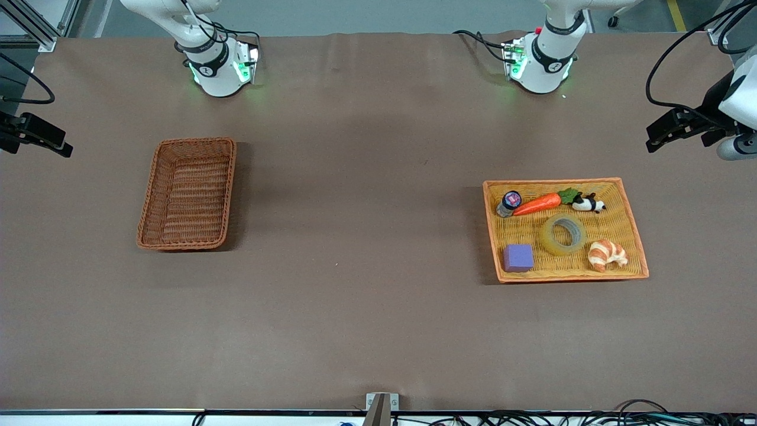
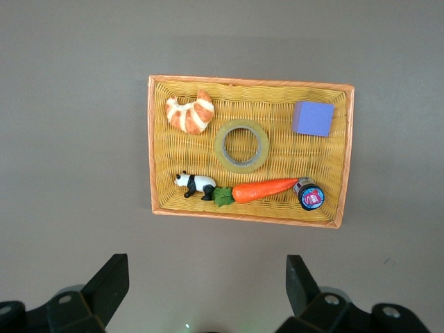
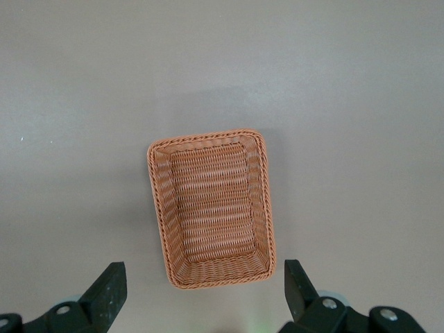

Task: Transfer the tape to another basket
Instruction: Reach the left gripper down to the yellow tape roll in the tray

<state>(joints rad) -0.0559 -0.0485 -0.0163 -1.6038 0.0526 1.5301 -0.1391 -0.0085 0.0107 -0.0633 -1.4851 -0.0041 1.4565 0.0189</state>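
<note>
The tape [image 1: 563, 234] lies in the shallow tray [image 1: 634, 222]; the reddish-brown basket [image 1: 188, 193] is empty. Left gripper [image 2: 205, 291] and right gripper [image 3: 205, 291] hover high, jaws wide, holding nothing.

Both arms are cut off by the front view's edges; the small jar's [image 1: 508, 203] label is too small to be read.

**A robotics lab bench**

This is a lab or test cell, not a home. Two white arm bases [image 1: 216, 71] with green status lights are bolted along a wide table [image 1: 355, 296] under a plain brown cover. Aluminium framing [image 1: 35, 26], bundled cables [image 1: 532, 419] and a painted concrete floor surround it.
</note>
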